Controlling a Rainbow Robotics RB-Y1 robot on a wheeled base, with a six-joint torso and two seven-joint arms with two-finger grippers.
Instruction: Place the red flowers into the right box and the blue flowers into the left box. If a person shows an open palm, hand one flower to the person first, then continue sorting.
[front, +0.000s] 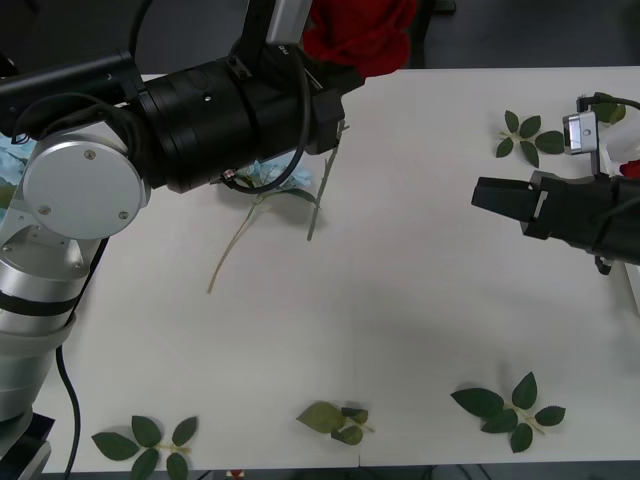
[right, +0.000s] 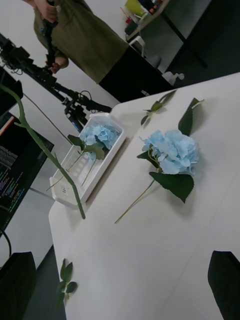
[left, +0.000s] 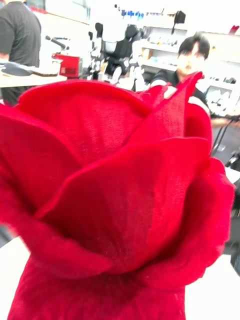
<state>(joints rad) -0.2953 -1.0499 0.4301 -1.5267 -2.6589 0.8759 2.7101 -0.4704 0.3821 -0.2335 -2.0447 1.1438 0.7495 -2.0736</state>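
**Rose up in left gripper**

My left gripper (front: 335, 85) is clamped on the rose (front: 358, 35), lifted over the table's (front: 400, 280) far edge. Right gripper (front: 490, 195) hovers with fingers apart. Blue flower (right: 170, 150) lies near the left box (right: 67, 192).

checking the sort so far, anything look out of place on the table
One blue flower lies loose on the table, outside the left box. The left pincer holds a red rose up.
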